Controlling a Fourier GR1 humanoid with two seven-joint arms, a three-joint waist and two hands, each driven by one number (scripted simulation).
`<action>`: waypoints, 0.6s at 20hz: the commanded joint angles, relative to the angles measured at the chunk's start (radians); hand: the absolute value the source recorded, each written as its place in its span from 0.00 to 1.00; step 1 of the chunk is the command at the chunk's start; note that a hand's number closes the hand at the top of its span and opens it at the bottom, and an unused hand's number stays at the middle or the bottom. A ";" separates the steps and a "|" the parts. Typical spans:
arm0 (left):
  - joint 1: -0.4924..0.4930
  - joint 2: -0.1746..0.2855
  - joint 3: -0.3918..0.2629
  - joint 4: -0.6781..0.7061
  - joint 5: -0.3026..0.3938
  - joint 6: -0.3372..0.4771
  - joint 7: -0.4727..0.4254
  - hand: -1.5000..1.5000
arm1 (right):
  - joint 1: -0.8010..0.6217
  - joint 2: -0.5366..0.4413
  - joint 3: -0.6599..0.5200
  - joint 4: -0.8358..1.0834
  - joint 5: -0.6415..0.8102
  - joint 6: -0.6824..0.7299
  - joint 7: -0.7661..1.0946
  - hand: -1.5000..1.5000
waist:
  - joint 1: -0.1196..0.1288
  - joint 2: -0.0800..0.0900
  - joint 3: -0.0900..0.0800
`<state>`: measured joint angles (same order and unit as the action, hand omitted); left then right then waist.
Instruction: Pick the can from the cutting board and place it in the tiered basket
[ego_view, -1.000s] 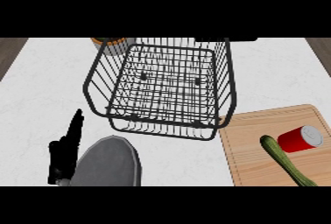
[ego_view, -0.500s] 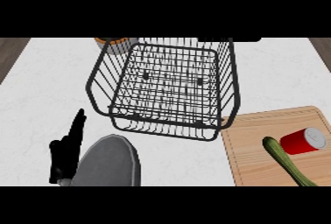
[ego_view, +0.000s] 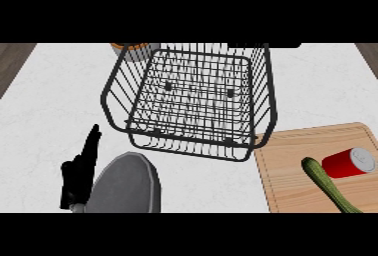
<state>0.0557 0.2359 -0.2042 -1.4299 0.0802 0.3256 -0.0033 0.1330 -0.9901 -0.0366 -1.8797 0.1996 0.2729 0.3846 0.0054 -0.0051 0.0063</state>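
Nearest the robot, to the near-left of the black wire tiered basket (ego_view: 109, 82), the left hand (ego_view: 76, 175) rests at the end of its grey forearm (ego_view: 122, 186). Its black fingers (ego_view: 93, 139) are straight and held together, pointing up, and they hold nothing. The right hand does not show. To the near-right of the basket, with a corner close to the basket's front edge, the pale wooden cutting board (ego_view: 291, 160) lies flat on the white marbled desk (ego_view: 52, 105). The task's thing is on that board, at the part furthest right of the basket: a red cylindrical can with a silver end (ego_view: 348, 162), lying on its side. A long green vegetable (ego_view: 330, 186) lies close against the can's nearer side; whether the two touch cannot be told. The can looks stiff and smooth-walled, so it should take a squeeze without denting, but lying down it is likely to roll or slip away. The best hold is probably across the round body at mid-length, fingers on one flank and thumb on the other, kept clear of the vegetable. The basket itself stands open-topped with nothing in it, and just beyond its far-left corner an orange-brown round object (ego_view: 134, 49) shows only partly.
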 joint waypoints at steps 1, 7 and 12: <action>-0.021 -0.020 -0.012 -0.011 -0.006 -0.005 0.101 0.50 | -0.033 0.059 0.042 0.018 0.063 0.037 0.030 0.00 | -0.003 0.005 -0.006; 0.095 -0.034 -0.012 -0.014 -0.021 -0.027 -0.005 0.50 | -0.095 0.128 0.058 0.039 0.101 0.097 0.043 0.00 | 0.001 0.005 -0.006; 0.017 -0.051 0.027 0.098 -0.033 -0.023 -0.037 0.50 | -0.144 0.120 0.116 0.017 0.142 0.201 0.189 0.00 | -0.004 0.007 -0.007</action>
<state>0.0661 0.2182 -0.1799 -1.4361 0.0599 0.2952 0.0005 0.0149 -0.8674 0.0579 -1.8603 0.3208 0.4073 0.5091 0.0050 -0.0052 0.0059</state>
